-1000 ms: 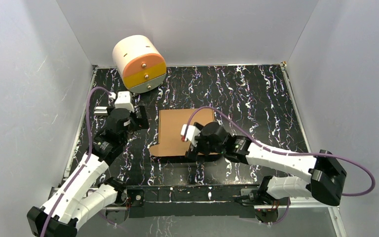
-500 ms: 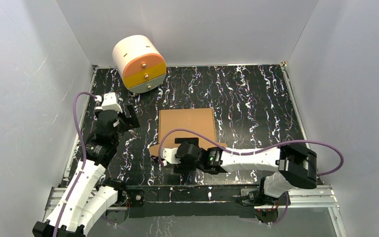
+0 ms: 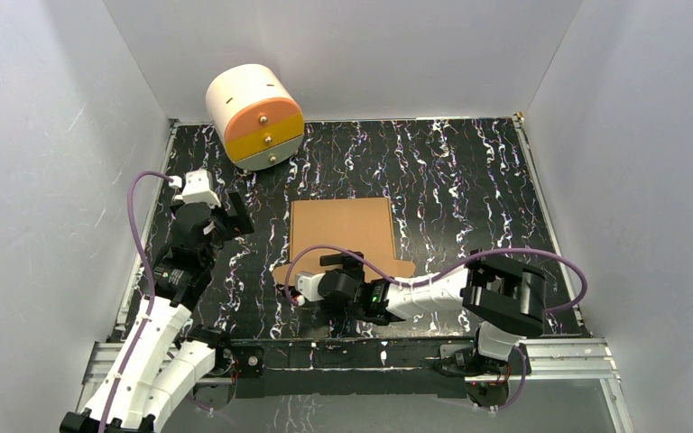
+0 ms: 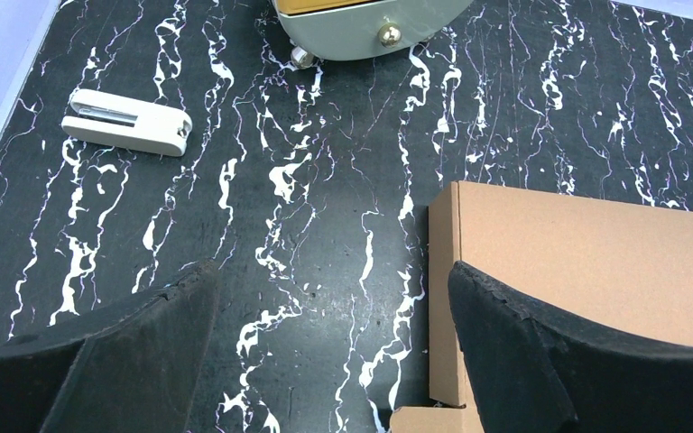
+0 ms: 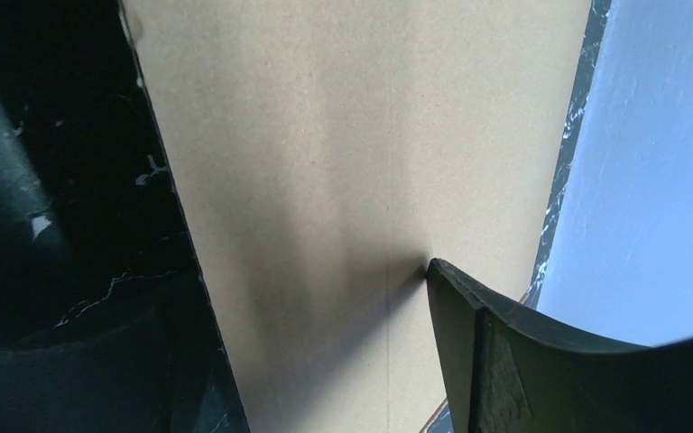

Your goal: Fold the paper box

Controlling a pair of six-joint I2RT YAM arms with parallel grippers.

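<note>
The left gripper (image 4: 332,281) hung with its jaws spread wide, holding nothing, over the counter (image 3: 469,180) just left of the paper box (image 3: 343,230). The right gripper (image 5: 298,289) sat low at the box's near edge with its jaws also wide. One fingertip (image 5: 442,275) touched the cardboard face and nothing was gripped. The box lay flat mid-counter, plain brown and matte, with flaps jutting from its near side. The counter was black, veined with white. Plain white walls (image 3: 370,54) enclosed it. Beyond the box, to its left, stood a cream round cabinet (image 3: 253,115) with orange and yellow drawers.
</note>
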